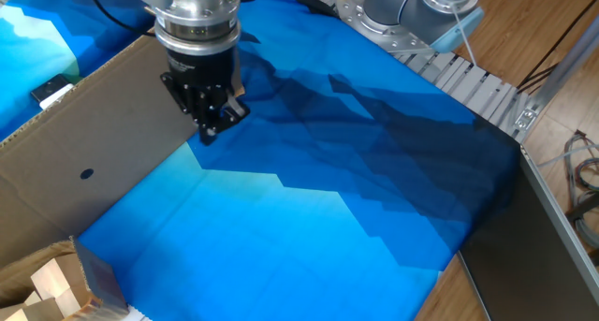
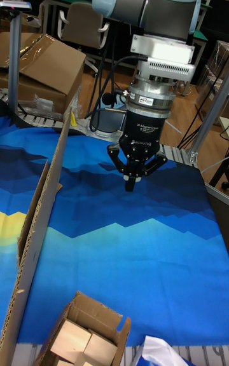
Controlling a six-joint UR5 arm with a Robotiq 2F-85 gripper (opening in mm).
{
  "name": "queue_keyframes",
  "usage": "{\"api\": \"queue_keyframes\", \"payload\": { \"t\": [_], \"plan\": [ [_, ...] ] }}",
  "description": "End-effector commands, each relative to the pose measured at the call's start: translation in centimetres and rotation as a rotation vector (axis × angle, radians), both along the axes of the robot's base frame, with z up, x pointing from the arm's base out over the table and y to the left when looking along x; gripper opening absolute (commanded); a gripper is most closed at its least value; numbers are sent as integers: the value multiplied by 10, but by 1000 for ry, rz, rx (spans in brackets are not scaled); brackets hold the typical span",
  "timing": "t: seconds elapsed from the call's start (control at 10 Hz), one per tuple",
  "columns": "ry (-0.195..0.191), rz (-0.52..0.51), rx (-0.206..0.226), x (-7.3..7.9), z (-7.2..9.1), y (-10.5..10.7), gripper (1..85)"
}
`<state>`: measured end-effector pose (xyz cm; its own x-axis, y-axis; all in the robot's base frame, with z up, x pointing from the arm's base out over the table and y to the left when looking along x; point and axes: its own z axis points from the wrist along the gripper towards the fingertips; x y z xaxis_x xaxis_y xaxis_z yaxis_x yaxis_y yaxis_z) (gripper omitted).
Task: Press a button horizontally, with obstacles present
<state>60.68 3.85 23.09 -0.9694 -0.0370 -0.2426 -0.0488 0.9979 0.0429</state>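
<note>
The obstacle, a long brown cardboard panel (image 1: 103, 153) (image 2: 39, 213), stands on edge along the left of the blue cloth, with a small dark hole (image 1: 86, 173) low in its face. My gripper (image 1: 208, 130) (image 2: 130, 185) points down well above the cloth, close beside the panel's far end. Its fingertips meet in the tall fixed view, shut on nothing. The button is hidden; only a small white and black box (image 1: 51, 91) shows beyond the panel's top edge.
An open carton of pale wooden blocks (image 1: 47, 285) (image 2: 83, 335) sits at the near left corner. The arm's base (image 1: 412, 12) and a slatted rail (image 1: 477, 85) line the far edge. A dark board (image 1: 543, 255) stands at the right.
</note>
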Motion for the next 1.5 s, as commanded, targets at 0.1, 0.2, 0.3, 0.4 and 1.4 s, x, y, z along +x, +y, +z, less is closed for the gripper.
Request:
{"api": "queue_keyframes", "payload": {
  "t": [0.1, 0.2, 0.3, 0.4, 1.4],
  "plan": [
    [68, -4, 12, -17, -2, 2, 10],
    [105, -9, 15, -31, 23, 4, 10],
    [134, -17, 15, -42, 47, 5, 10],
    [156, -18, 10, -50, 68, 3, 10],
    [164, -190, -17, -54, 99, 6, 10]
  ]
}}
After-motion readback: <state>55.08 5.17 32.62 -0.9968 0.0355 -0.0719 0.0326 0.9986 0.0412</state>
